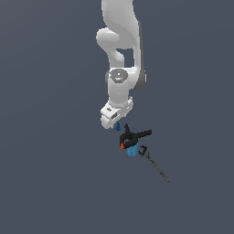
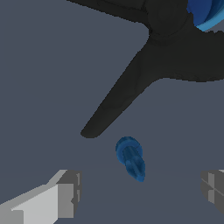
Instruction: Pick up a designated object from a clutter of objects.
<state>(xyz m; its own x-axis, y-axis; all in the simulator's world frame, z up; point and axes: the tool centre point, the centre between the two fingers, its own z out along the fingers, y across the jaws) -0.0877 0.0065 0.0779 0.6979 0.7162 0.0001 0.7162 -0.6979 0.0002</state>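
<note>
The tiny dark blue teardrop piece [image 2: 130,158] lies on the grey floor, apart from the black pistol-shaped tool [image 2: 144,78]. In the exterior view the piece [image 1: 118,126] peeks out just under my gripper [image 1: 113,124]. My gripper [image 2: 139,192] is open and empty; its two grey fingers [image 2: 65,192] stand on either side of the piece without touching it. The black tool with its orange tip [image 1: 132,136] lies on the light blue cylinder [image 1: 132,151], whose edge also shows in the wrist view [image 2: 205,13]. The thin grey rod tool [image 1: 155,165] stretches away from the pile.
The white arm [image 1: 119,50] reaches down from the top of the exterior view. The dark grey floor [image 1: 50,173] surrounds the small pile. No other objects show.
</note>
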